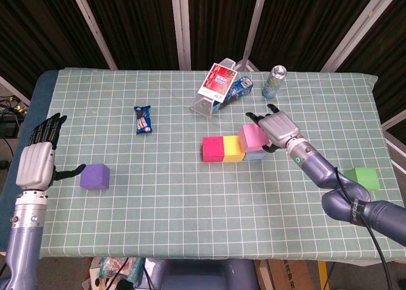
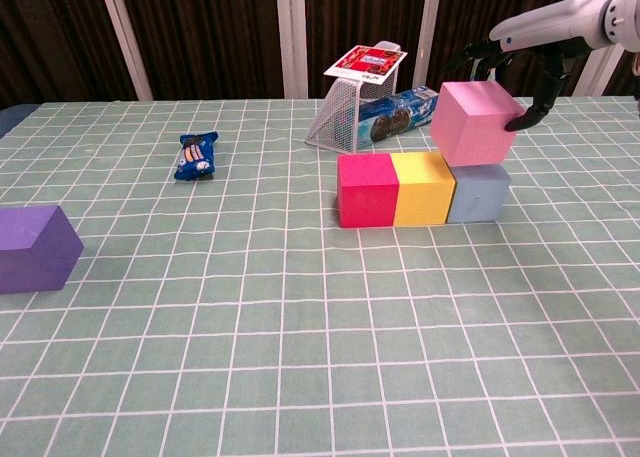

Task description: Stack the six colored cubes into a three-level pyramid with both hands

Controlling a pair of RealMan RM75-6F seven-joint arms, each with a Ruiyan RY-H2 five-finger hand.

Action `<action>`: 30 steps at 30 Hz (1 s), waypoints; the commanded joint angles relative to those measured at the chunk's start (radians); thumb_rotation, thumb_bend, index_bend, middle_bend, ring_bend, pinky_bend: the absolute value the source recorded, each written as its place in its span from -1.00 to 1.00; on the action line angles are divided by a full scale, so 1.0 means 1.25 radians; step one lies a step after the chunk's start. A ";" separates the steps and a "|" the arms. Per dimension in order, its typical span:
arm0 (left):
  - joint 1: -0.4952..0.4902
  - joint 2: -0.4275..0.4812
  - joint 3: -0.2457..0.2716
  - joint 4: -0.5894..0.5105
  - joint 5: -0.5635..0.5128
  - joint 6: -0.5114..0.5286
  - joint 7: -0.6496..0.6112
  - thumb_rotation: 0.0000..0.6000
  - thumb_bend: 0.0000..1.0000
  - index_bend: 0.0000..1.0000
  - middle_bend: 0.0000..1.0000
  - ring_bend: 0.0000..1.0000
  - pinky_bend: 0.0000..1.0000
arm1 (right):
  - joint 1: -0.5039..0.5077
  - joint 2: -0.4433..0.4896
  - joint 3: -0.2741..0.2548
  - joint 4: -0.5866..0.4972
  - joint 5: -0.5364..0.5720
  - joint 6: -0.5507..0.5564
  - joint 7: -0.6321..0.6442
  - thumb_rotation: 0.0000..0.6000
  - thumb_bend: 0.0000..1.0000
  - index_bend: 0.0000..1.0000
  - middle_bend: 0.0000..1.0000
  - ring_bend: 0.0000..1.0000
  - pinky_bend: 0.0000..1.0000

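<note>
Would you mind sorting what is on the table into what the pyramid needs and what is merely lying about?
For the job: red cube, yellow cube, blue cube, pink cube held by the right hand, purple cube, green cube.

Lying about: snack packet, wire basket, biscuit box, drink can.
</note>
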 commanded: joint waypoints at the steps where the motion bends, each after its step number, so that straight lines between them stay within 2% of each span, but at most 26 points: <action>1: 0.000 -0.001 0.000 0.002 -0.002 -0.001 0.000 1.00 -0.77 -1.00 -1.00 -1.00 -0.98 | 0.022 -0.008 -0.006 0.002 0.055 -0.009 -0.002 1.00 -0.35 -1.00 -0.17 -0.34 -1.00; 13: 0.000 0.004 -0.004 0.010 -0.013 -0.009 -0.013 1.00 -0.77 -1.00 -1.00 -1.00 -0.98 | 0.067 -0.021 -0.058 -0.007 0.175 0.020 -0.055 1.00 -0.35 -1.00 -0.17 -0.34 -1.00; 30: 0.000 0.008 -0.005 0.003 -0.011 -0.007 -0.017 1.00 -0.77 -1.00 -1.00 -1.00 -0.98 | 0.095 -0.024 -0.089 -0.030 0.221 0.056 -0.075 1.00 -0.35 -1.00 -0.17 -0.34 -1.00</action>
